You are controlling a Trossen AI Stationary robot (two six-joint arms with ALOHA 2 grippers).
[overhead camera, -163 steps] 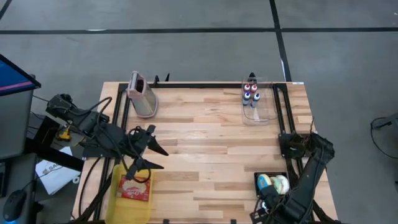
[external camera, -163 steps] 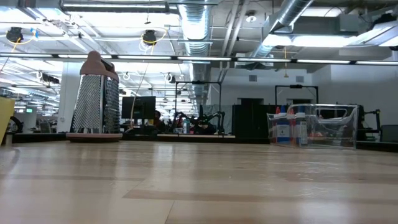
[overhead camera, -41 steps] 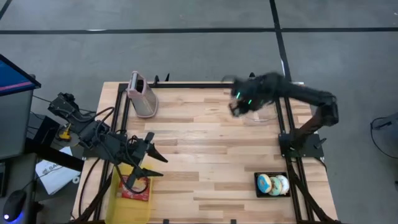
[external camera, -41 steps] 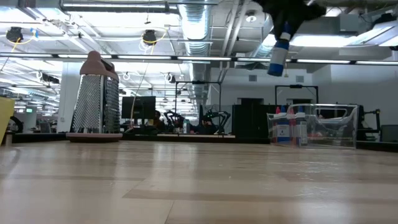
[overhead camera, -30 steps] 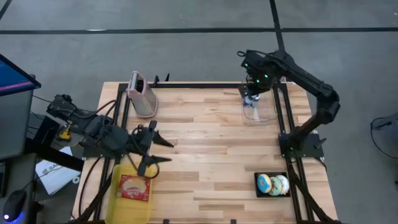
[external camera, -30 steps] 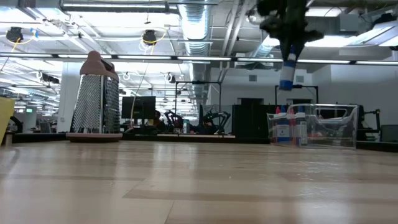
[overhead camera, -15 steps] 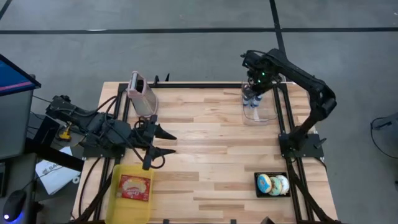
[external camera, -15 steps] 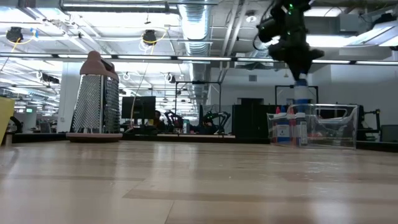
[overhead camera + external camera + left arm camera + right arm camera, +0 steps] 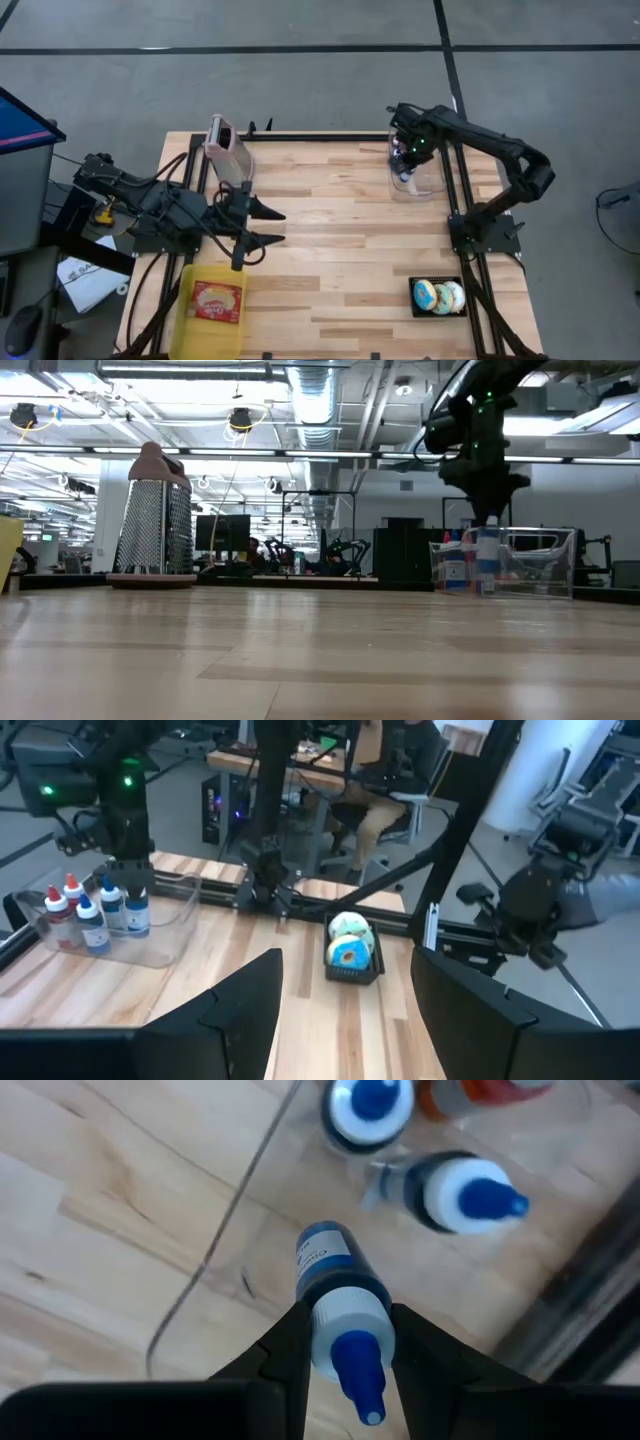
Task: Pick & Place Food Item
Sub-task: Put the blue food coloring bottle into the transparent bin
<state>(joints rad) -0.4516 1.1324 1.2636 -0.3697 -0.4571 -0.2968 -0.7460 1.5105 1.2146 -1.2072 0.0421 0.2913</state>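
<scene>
My right gripper [image 9: 405,160] stands over the clear container [image 9: 530,568] at the table's far right, shut on a small bottle [image 9: 325,1265] with a blue cap and a white collar. The bottle reaches down inside the container beside four more bottles, among them another blue-capped bottle [image 9: 470,1195]. Whether it stands on the container's floor I cannot tell. My left gripper [image 9: 268,226] hovers open at the table's left with nothing between its fingers. It is just beyond a yellow tray [image 9: 190,320] that holds a packaged food item [image 9: 217,301]. My right gripper pinches the bottle between its two fingers [image 9: 285,1350] at the white collar [image 9: 345,1315] just under the blue cap. The fingers come from above and point down. The bottle hangs upright below them, its body inside the clear container.
A metal grater [image 9: 228,152] stands at the far left of the table. A black tray with donuts [image 9: 438,296] sits near the front right. Black rails [image 9: 320,137] frame the wooden top, and the middle of the table is bare wood [image 9: 340,240].
My right gripper has come across the table and down with the blue-capped bottle. The bottle was well above the clear container and now sits inside it among the other bottles, still upright in the same hold.
</scene>
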